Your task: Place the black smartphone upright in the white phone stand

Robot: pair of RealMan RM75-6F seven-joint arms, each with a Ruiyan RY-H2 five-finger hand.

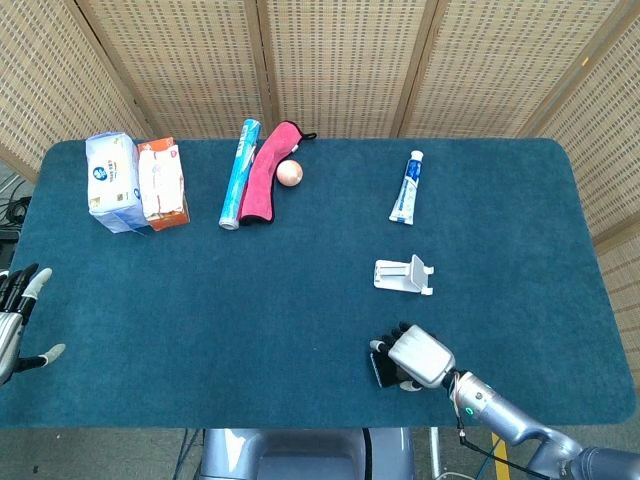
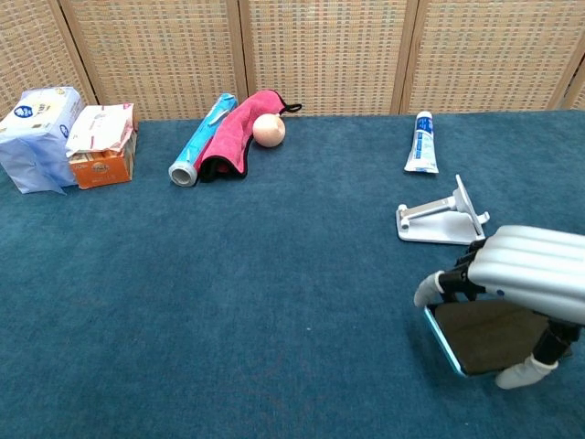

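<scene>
The right robot hand [image 2: 526, 274] grips the black smartphone [image 2: 484, 337], tilted just off the tabletop [image 2: 274, 302]. Left robot hand [image 1: 12, 320] hangs open. Carrying it to the white phone stand [image 2: 443, 224] and seating it upright remains.

Bright, even overhead light fills both views; shadows are soft and short. Focus is sharp, with mild glare on the silver right hand [image 2: 535, 274].
</scene>
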